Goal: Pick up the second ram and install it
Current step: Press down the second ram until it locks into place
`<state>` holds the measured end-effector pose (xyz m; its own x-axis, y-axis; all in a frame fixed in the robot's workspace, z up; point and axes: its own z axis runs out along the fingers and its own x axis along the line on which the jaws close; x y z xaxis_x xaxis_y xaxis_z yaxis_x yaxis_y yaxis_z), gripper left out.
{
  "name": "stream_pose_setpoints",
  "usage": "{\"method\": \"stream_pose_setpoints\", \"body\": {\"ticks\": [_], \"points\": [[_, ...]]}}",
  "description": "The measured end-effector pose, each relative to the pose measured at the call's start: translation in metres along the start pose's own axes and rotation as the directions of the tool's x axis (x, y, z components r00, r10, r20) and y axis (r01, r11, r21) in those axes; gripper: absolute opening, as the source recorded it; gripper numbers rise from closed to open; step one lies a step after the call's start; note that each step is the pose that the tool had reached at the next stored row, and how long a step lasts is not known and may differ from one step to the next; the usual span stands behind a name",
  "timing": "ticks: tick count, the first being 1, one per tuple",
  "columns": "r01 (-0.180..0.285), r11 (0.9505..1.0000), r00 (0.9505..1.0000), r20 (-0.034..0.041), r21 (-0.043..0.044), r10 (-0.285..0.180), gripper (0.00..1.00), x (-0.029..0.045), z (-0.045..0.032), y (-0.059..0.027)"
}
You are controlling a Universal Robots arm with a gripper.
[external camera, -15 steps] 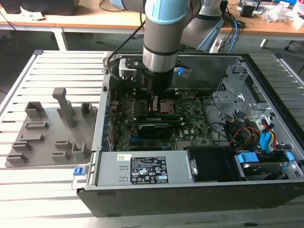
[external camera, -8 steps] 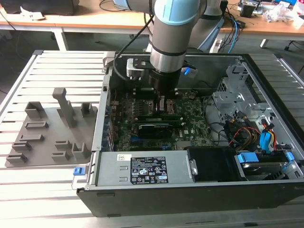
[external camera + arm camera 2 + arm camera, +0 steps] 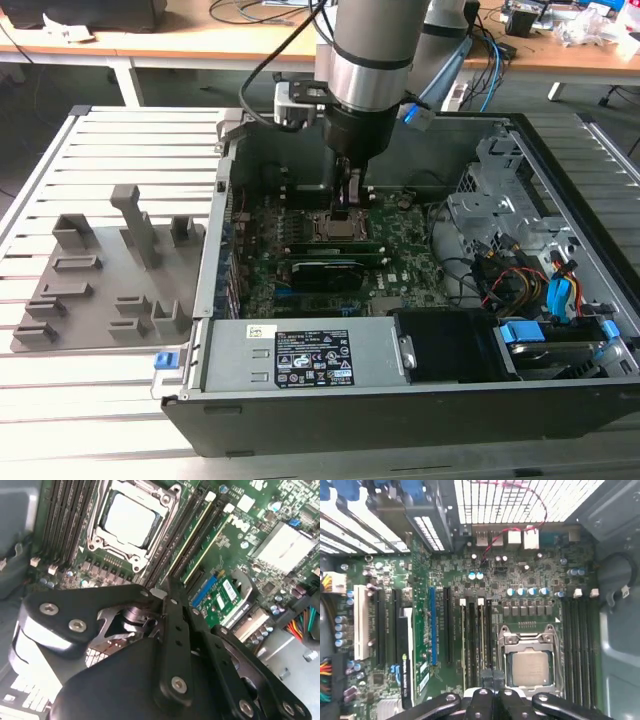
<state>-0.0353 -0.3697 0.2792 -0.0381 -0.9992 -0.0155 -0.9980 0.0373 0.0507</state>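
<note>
The arm reaches down into the open computer case (image 3: 560, 240), which lies on the slatted counter (image 3: 120, 140). The hand (image 3: 350, 195) is low over the motherboard (image 3: 400, 270), just beside the CPU socket (image 3: 338, 228). In both wrist views its fingers (image 3: 175, 610) are closed together, tips directly above the memory slots next to the socket. The second ram (image 3: 200, 545) stands edge-up in one of these slots, alongside another stick, directly beyond the fingertips; whether the fingers touch it cannot be told. In the first wrist view the ram (image 3: 481, 635) sits between slots beside the socket. The grey fixture plate (image 3: 100, 280) lies on the counter beside the case, toward the exterior view's left.
</note>
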Motion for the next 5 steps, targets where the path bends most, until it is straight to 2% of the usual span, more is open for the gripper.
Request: {"method": "stream_pose_setpoints", "body": {"ticks": [5], "points": [[0.000,1.0000,1.0000,0.0004,-0.0002,0.000,0.11,0.0001,-0.0001,0.0000]]}}
